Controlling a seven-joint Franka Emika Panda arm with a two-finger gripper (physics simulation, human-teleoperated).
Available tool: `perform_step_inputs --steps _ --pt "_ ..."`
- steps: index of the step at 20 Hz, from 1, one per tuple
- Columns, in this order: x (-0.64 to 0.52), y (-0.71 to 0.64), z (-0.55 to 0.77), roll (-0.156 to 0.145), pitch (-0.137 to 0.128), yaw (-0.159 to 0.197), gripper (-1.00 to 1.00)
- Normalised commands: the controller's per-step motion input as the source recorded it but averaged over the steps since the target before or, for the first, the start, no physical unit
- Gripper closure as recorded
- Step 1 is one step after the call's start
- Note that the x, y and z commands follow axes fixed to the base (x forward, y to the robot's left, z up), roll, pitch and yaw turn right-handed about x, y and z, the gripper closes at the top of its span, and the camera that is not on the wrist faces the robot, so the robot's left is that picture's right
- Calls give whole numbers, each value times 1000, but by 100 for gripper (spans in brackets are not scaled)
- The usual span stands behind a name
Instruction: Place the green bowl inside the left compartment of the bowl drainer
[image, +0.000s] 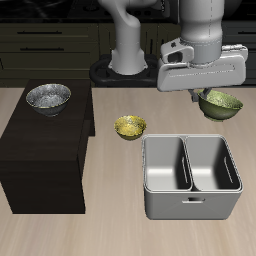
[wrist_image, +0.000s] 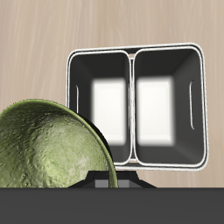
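While the green bowl hangs in the air under the gripper, clear of the table, the bowl drainer stands below it and nearer the table's front edge, so the coming move turns on that offset: judging from these views, the bowl has to travel toward the front edge and then down. The fingers appear closed on the bowl's rim, since the bowl is off the table and tight against the gripper, though the fingers themselves are mostly hidden behind the arm's housing and the bowl.

In the wrist view the green bowl fills the foreground and the bowl drainer lies beyond it, both wells open and bare, the divider between them running straight away from the camera. The left compartment is the well on the side where the bowl already hangs, so little sideways shift looks needed.

How far the bowl sits above the drainer's rim cannot be read. The wrist view cuts the bowl off at its edge. A yellower bowl rests on the table just behind the drainer, and a metal bowl sits on a dark cabinet, well apart.
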Motion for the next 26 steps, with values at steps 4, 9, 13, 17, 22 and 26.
perform_step_inputs --steps 4,9,13,17,22,26 --pt "40 -75 -148 -4 7 14 100" --pt "52 -61 -138 -8 18 -13 100" --pt "95 -68 -339 -11 41 4 100" --pt "90 -4 -351 -9 44 12 100" --pt "48 40 -241 15 30 14 100" --pt "24 -16 -98 4 10 9 100"
